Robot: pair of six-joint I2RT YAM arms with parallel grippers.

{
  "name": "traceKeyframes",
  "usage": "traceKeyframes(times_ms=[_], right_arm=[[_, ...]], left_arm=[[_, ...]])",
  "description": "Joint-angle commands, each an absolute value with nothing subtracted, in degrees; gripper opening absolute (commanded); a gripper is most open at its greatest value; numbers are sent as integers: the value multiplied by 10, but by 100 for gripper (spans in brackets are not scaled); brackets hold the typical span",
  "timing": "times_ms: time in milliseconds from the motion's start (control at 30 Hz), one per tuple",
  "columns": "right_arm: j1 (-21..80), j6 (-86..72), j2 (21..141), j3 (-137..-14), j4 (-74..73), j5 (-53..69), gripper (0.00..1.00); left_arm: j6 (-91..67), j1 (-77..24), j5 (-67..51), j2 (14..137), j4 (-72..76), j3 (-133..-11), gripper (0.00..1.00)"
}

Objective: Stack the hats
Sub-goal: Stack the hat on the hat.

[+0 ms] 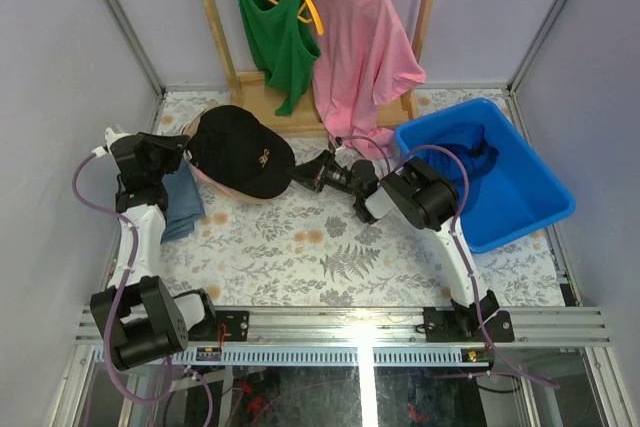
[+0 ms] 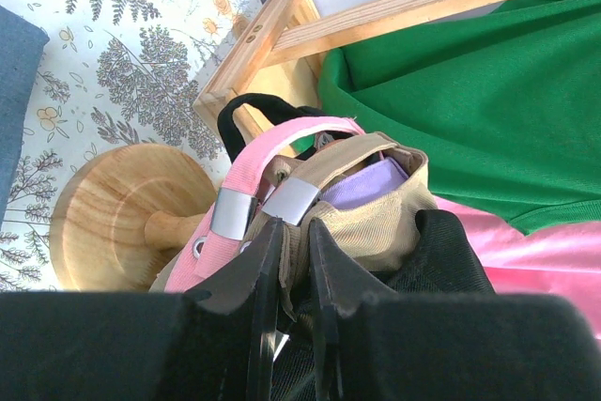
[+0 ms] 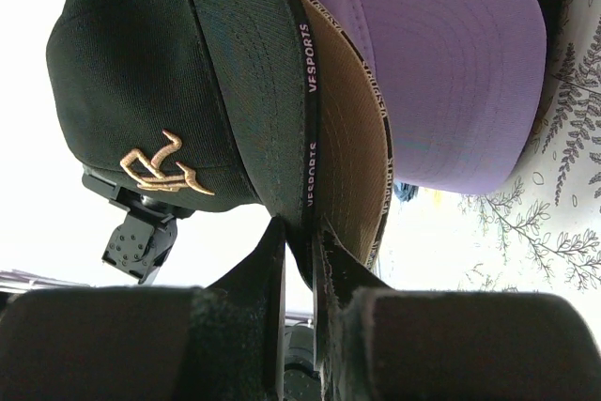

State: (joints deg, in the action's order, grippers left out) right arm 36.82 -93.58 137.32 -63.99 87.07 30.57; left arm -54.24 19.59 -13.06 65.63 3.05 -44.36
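On the table (image 1: 330, 247), near its far-left corner, the light, soft-crowned hat stack (image 1: 240, 152) should handle best where pinched: right gripper (image 3: 299, 232) clamped on the black cap (image 3: 122, 91) at its stiff brim (image 3: 249, 72), left gripper (image 2: 291, 232) clamped on the tan cap (image 2: 376, 213) at its rear edge.

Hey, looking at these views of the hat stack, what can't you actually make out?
Top view: the black cap covers the stack; of the caps beneath, only pinkish and tan edges show.
Top view: blue fabric sits partly under the left arm; cap or not, unclear.
Top view: a dark thing in the blue bin is too small to identify.
Right wrist view: glare whites out most of the area left of the black cap.
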Motion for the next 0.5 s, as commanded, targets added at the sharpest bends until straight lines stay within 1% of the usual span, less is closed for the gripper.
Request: traceKeyframes(times_ms=[0,67,100,200,233,300,467], right_arm=[[371,-926,1394,-605,763,274,5],[371,-925,1385,-596,786,267,15],[371,-924,1380,-594,793,265,18],[367,-917,1364,-584,811,260,26],[365,-917,1359,-582,818,260,27],[362,-916,1349,-574,828,258,30],[354,-913,1331,-571,841,268,35]], left_arm=[[-522,202,-98,683,-44,-423,11],[-523,202,-101,679,-41,-422,14],[-524,202,-101,676,-39,-421,16],[-531,202,-103,664,-32,-417,26],[-535,202,-103,660,-28,-415,30],[-541,202,-101,650,-24,-412,36],[-555,203,-101,639,-19,-413,37]])
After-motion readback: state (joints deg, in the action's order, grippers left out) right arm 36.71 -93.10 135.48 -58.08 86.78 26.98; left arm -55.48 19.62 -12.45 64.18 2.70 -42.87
